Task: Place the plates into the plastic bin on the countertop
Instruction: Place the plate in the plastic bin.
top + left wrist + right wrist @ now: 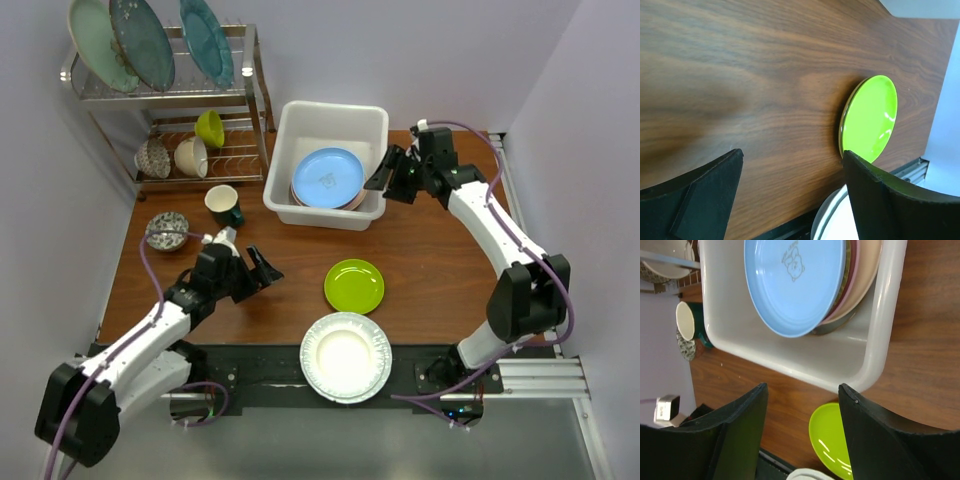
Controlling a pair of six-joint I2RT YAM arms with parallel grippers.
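Observation:
The white plastic bin [285, 190] stands at the back of the countertop [420, 260]; it holds a stack of plates with a blue plate [327, 176] on top, over pink and cream ones [860, 285]. A lime green plate [354, 285] lies flat mid-table. A white fluted plate [346, 357] lies at the near edge. My left gripper [262, 272] is open and empty, left of the green plate [870, 117]. My right gripper [392, 172] is open and empty, hovering just right of the bin [880, 330].
A wire dish rack [165, 95] stands at the back left with three large teal plates on top and bowls below. A dark green cup [224, 205] and a patterned bowl [166, 230] stand on the table's left side.

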